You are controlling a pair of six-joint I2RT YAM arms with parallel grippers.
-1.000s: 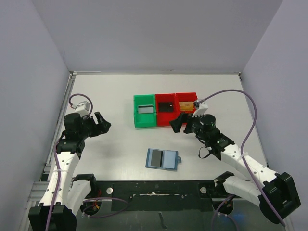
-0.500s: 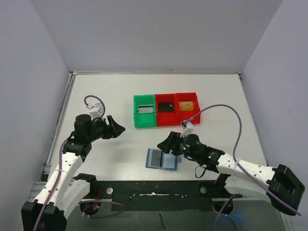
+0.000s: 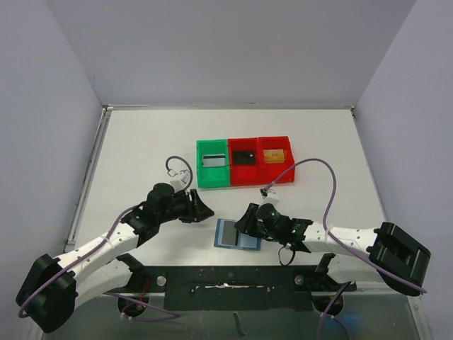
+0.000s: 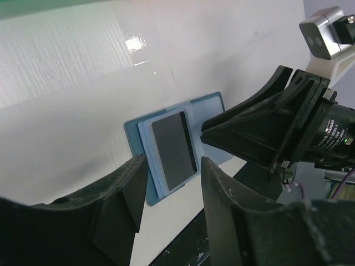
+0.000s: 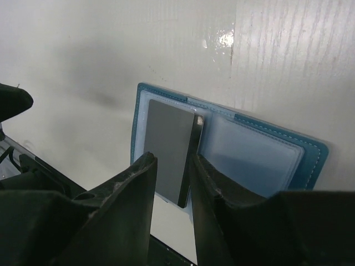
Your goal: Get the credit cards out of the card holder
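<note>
The left tool [image 4: 173, 163] hangs released and empty beside the open holder [image 3: 237, 234] on the desk [image 3: 141, 142]. The right tool [image 5: 173, 159], narrowly parted, grasps nothing above the grey card [image 5: 168, 138].

Both arms are now drawn in, and the left fingers [image 4: 126, 202] and right fingers [image 5: 132, 197], each pair narrower, flank the card holder [image 3: 247, 239], the right pair just above its dark grey card [image 5: 166, 155].

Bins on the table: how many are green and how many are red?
green bin: 1
red bins: 2
Total: 3 bins
</note>
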